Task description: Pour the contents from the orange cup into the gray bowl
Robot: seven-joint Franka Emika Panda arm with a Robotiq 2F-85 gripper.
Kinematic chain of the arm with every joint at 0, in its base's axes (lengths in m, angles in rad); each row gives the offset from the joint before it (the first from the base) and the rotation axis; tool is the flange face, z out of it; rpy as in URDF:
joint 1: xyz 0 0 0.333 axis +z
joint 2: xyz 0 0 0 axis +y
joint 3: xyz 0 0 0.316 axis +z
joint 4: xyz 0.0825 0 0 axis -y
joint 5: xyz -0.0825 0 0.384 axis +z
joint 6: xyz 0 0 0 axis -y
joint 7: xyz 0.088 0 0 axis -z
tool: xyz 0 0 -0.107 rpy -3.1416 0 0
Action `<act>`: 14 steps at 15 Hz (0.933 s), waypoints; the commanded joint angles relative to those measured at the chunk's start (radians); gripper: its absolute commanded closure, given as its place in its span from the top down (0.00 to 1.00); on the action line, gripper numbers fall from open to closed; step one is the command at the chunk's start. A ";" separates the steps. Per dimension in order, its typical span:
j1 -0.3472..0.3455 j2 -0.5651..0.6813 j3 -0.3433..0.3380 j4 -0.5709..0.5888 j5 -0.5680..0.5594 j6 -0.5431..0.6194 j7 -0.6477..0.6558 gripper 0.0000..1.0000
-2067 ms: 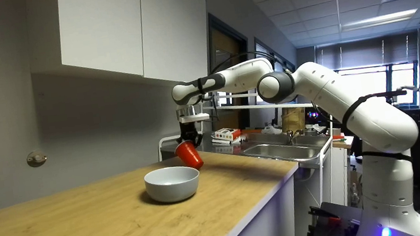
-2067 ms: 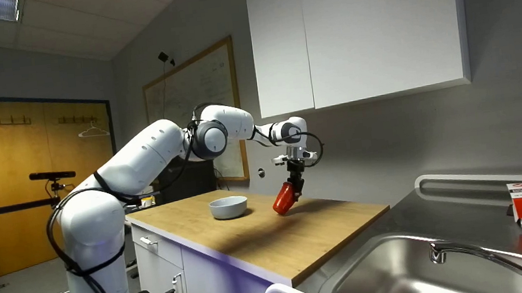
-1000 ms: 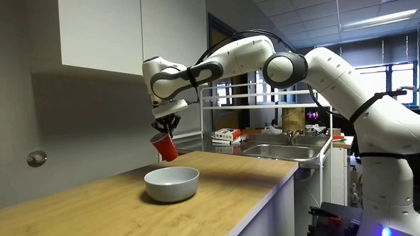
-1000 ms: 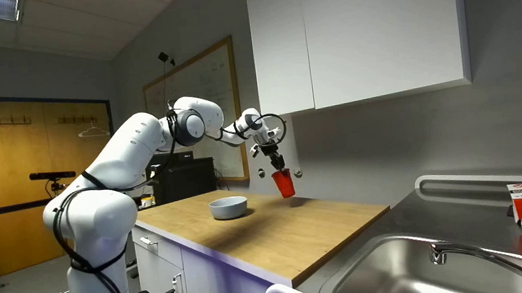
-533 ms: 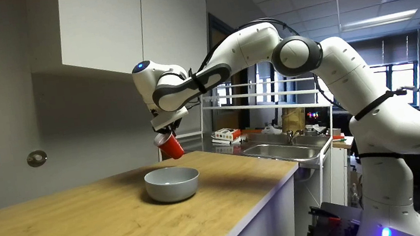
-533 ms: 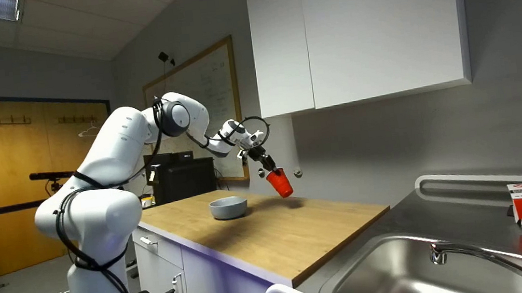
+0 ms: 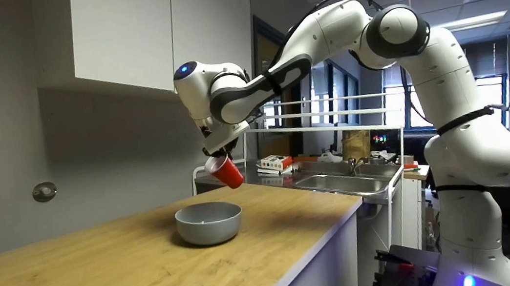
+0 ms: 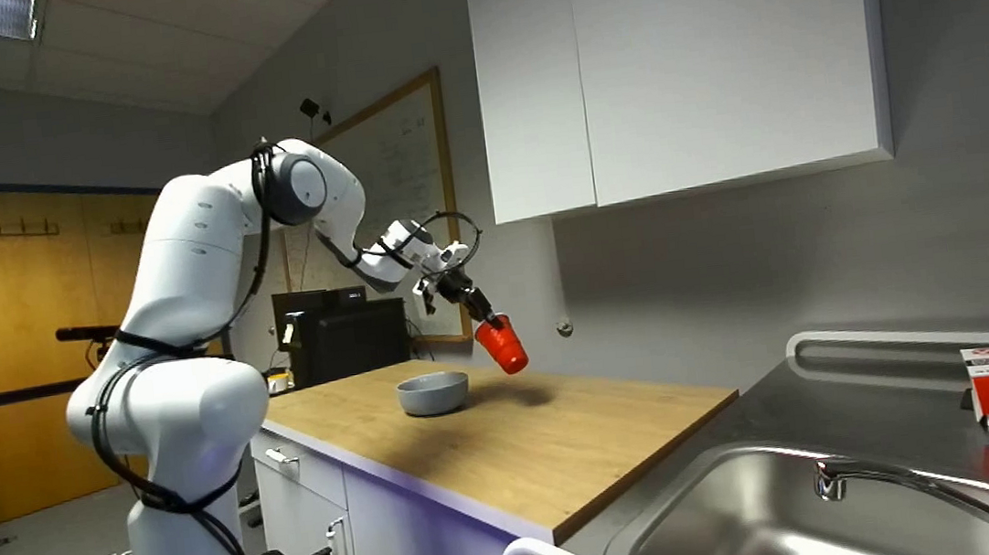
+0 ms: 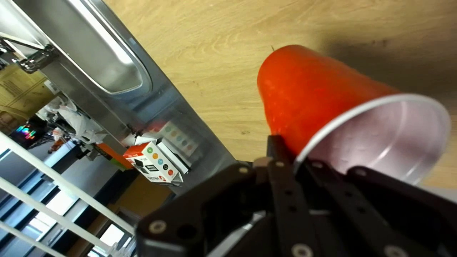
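The orange cup [image 7: 228, 172] is red-orange with a white inside and hangs above the counter, tilted, its mouth up and its base slanting down. It also shows in an exterior view [image 8: 502, 345] and in the wrist view [image 9: 314, 96]. My gripper [image 9: 291, 153] is shut on the cup's wall at the rim, one finger outside and one inside. In the wrist view part of the inner wall shows; the cup's bottom and any contents are hidden. The gray bowl [image 7: 209, 227] stands upright on the counter, lower than the cup and apart from it; it also shows in an exterior view [image 8: 433, 396].
The wooden counter [image 7: 120, 279] runs along the wall. A wall cabinet [image 7: 132, 36] hangs above, close to my wrist in that exterior view. A steel sink [image 8: 759, 516] with a faucet [image 8: 920, 481] adjoins the counter. A red and white box [image 9: 153, 162] lies beside the sink.
The cup rose from near the counter, and its tilt changed. Over the last second the arm folded back toward its base, carrying the cup along. The bowl has not moved.
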 commanded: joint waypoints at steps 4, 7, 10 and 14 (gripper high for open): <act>-0.048 -0.176 0.157 -0.216 -0.095 -0.071 0.125 0.06; -0.034 -0.163 0.221 -0.238 -0.164 -0.112 0.195 0.05; -0.011 -0.120 0.279 -0.250 -0.271 -0.165 0.277 0.06; 0.022 -0.061 0.332 -0.258 -0.413 -0.249 0.378 0.06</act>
